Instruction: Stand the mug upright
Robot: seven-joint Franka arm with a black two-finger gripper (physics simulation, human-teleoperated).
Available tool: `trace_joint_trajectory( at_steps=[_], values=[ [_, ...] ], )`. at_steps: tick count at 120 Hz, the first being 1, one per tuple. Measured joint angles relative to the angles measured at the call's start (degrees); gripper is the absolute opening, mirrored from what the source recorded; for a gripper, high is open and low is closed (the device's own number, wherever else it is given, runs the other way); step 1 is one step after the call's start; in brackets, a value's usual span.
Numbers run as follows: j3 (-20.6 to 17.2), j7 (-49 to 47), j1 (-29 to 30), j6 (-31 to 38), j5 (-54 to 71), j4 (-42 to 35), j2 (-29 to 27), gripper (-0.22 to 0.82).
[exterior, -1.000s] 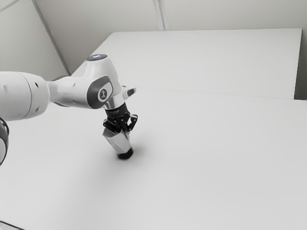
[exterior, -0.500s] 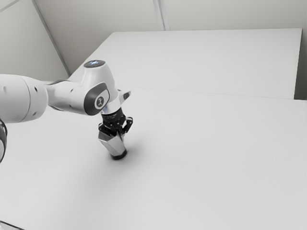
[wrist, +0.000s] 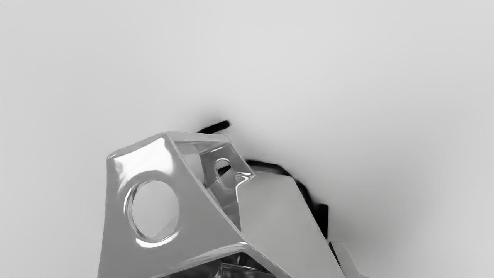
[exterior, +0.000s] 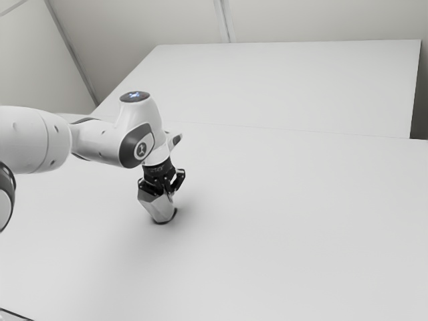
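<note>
mug (exterior: 158, 208): tilted, over the counter (exterior: 287, 221)
hand (exterior: 162, 192): at the mug; spread or pinching, cannot tell
in the way: holed metallic part (wrist: 142, 154), covering some of the mug
wall (exterior: 314, 20): beyond the mug

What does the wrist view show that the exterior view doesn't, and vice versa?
Wrist view adds: a large round hole through a shiny metal part, plus a smaller opening deeper inside.

Exterior view adds: the arm's white links, the black gripper at the mug's upper end, and the room's wall.

Both: the grey metallic mug, black edging at its lower end, and the pale tabletop.
</note>
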Motion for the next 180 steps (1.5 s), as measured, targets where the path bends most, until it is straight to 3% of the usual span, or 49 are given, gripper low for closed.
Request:
trace_joint_trajectory(
  at_steps=[25, 53, 99, 126, 180],
  values=[
    [-0.01, 0.01, 0.04, 0.15, -0.45, 0.24, 0.20, 0.28],
    [0.52, 0.37, 0.01, 0.17, -0.56, 0.71, -0.16, 0.50],
    [1.01, 1.19, 0.04, -0.49, -1.33, 2.15, -1.59, 0.59],
    [0.94, 1.69, 0.00, -3.00, -1.17, 3.13, -5.44, 0.60],
    [0.99, 16.03, -0.50, -22.67, 4.65, 27.50, -9.65, 0.60]
  ],
)
